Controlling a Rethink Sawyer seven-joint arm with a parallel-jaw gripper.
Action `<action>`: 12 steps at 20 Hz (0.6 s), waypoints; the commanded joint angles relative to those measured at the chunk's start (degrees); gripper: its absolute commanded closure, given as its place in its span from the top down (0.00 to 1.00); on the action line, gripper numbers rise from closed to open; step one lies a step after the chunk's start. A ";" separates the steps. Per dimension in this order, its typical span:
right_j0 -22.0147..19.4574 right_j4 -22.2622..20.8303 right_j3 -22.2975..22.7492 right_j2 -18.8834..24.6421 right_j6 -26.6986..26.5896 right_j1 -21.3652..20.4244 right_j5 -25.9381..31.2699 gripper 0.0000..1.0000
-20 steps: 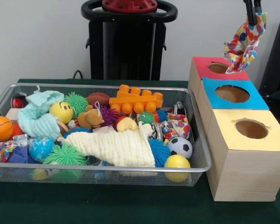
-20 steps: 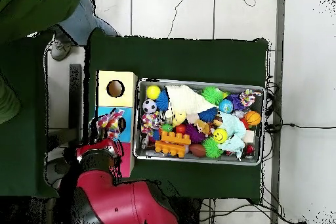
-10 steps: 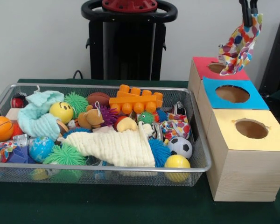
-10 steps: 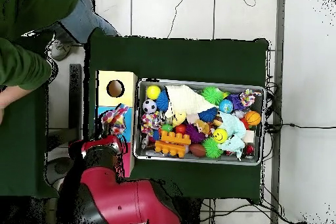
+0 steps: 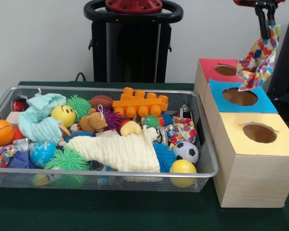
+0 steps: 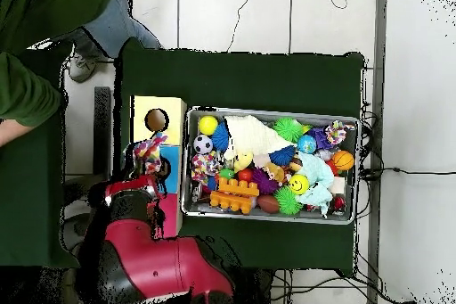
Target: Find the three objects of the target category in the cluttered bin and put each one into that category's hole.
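Observation:
My gripper (image 5: 266, 30) is shut on a polka-dot cloth (image 5: 256, 61) and holds it in the air at the right. The cloth hangs over the hole of the blue-topped box (image 5: 262, 104), one box short of the yellow-topped box (image 5: 236, 137) and its hole (image 5: 259, 133). In the overhead view the cloth (image 6: 149, 151) lies just below the yellow box's hole (image 6: 156, 119), at the end of the red arm (image 6: 134, 211). A second polka-dot cloth (image 5: 181, 130) lies in the wire bin (image 5: 135, 173) near its right end. A colourful cloth piece (image 5: 0, 155) shows at the bin's front left corner.
The red-topped box (image 5: 213, 73) stands behind the blue one. The bin also holds a cream muslin cloth (image 5: 120, 151), a mint-green cloth (image 5: 38, 120), an orange toy brick (image 5: 139, 103), balls and spiky toys. A person's green sleeve (image 6: 31, 86) is at the overhead view's left edge.
My gripper has carried the polka-dot cloth slightly across above the blue box, closer to the yellow box. The person's arm has shifted at the edge.

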 commanded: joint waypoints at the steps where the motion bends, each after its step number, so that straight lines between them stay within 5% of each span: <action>1: -0.21 3.70 -3.98 -1.23 13.48 5.90 -5.89 0.00; 12: 3.75 7.79 -6.92 -7.08 8.82 7.20 -3.26 0.00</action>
